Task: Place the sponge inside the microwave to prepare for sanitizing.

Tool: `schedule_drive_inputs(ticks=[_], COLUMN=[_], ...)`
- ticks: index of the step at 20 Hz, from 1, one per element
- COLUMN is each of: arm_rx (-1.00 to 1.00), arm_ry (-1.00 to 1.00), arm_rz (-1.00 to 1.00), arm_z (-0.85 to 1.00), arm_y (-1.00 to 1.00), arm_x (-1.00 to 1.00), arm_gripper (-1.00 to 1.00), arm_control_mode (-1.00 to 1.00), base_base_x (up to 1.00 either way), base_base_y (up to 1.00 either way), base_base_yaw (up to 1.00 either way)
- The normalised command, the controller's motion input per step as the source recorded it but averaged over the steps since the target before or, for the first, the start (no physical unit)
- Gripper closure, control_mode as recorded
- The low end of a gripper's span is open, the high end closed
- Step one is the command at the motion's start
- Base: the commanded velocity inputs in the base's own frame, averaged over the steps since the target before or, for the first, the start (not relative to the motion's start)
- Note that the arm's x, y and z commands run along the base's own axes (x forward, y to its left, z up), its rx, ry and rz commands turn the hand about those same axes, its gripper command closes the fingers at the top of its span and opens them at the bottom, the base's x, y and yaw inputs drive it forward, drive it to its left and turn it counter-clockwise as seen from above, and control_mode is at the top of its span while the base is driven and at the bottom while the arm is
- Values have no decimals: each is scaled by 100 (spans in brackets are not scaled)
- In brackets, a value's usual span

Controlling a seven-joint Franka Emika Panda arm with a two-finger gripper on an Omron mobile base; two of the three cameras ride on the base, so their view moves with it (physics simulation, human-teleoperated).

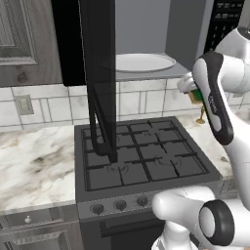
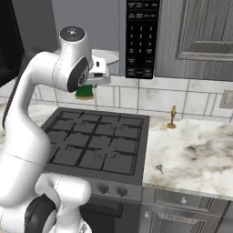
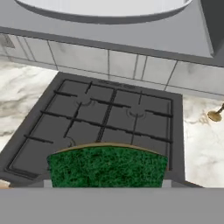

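Note:
The sponge [image 2: 84, 93], yellow with a dark green scouring top, hangs in the air above the back of the stove, just below the microwave's open front. My gripper [image 2: 87, 87] is shut on it. In the hand view the green sponge [image 3: 107, 166] spans the space between the fingers. From the left base view the sponge [image 1: 197, 95] peeks out beside my forearm. The black microwave [image 2: 142, 36] stands open, its door [image 1: 100, 73] swung out to the left. Its white turntable plate [image 1: 144, 62] lies on the grey floor inside, a little above and behind the sponge.
A black gas stove [image 1: 141, 156] lies beneath the hand. A slim brass stand [image 2: 171, 117] is on the marble counter [image 2: 195, 150] right of the stove. Grey cabinets [image 2: 200, 36] flank the microwave. The open door hangs over the stove's left burners.

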Motion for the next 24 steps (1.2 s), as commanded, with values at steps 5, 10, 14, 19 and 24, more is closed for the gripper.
schedule_drive_inputs(ticks=[5, 10, 14, 19, 24], arm_rx=[1, 0, 1, 6, 8], arm_ry=[-34, -23, -3, 8, 13], arm_rz=[5, 0, 0, 0, 0], arm_z=[37, 43, 56, 58, 45], arm_y=[33, 25, 23, 13, 4], arm_x=[16, 27, 31, 33, 34], arm_gripper=[100, 100, 100, 100, 100], arm_control_mode=[-100, -100, -100, -100, -100], base_base_x=[0, 0, 0, 0, 0], base_base_y=[0, 0, 0, 0, 0], base_base_yaw=[0, 0, 0, 0, 0])
